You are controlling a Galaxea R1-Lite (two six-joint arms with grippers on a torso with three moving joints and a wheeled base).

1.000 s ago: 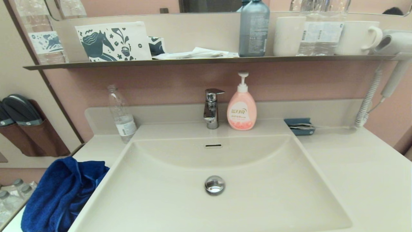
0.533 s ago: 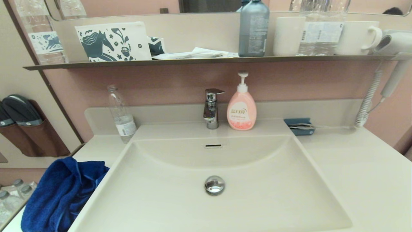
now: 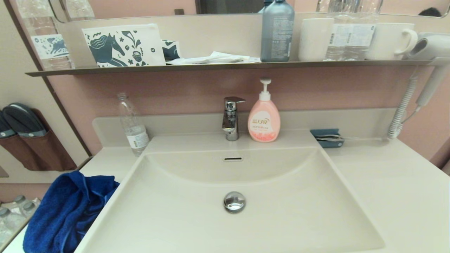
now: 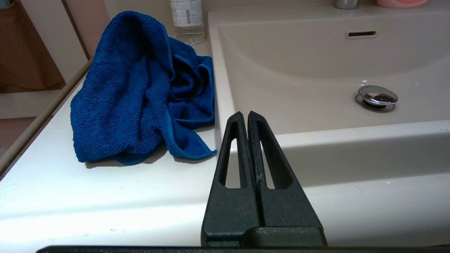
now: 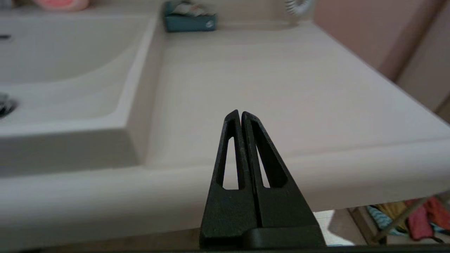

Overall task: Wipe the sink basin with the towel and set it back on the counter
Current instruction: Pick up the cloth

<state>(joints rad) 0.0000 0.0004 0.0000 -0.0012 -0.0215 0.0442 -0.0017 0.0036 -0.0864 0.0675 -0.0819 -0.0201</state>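
The royal-blue towel [image 3: 65, 214] lies crumpled on the counter [image 3: 397, 189] left of the sink basin [image 3: 281, 218], also seen in the left wrist view as the towel [image 4: 140, 91]. The basin holds a chrome drain plug [image 3: 234, 201] and an overflow slot [image 3: 233, 159]. Neither arm shows in the head view. My left gripper [image 4: 245, 114] is shut and empty, low before the counter's front edge, right of the towel. My right gripper [image 5: 240, 113] is shut and empty too, before the front edge of the counter [image 5: 267, 88] right of the basin.
A tap [image 3: 231, 117] and pink soap pump bottle [image 3: 264, 119] stand behind the basin. A clear water bottle [image 3: 133, 124] stands at the back left, a teal holder [image 3: 327, 137] at the back right. A dark shelf [image 3: 225, 65] with cups and bottles runs above.
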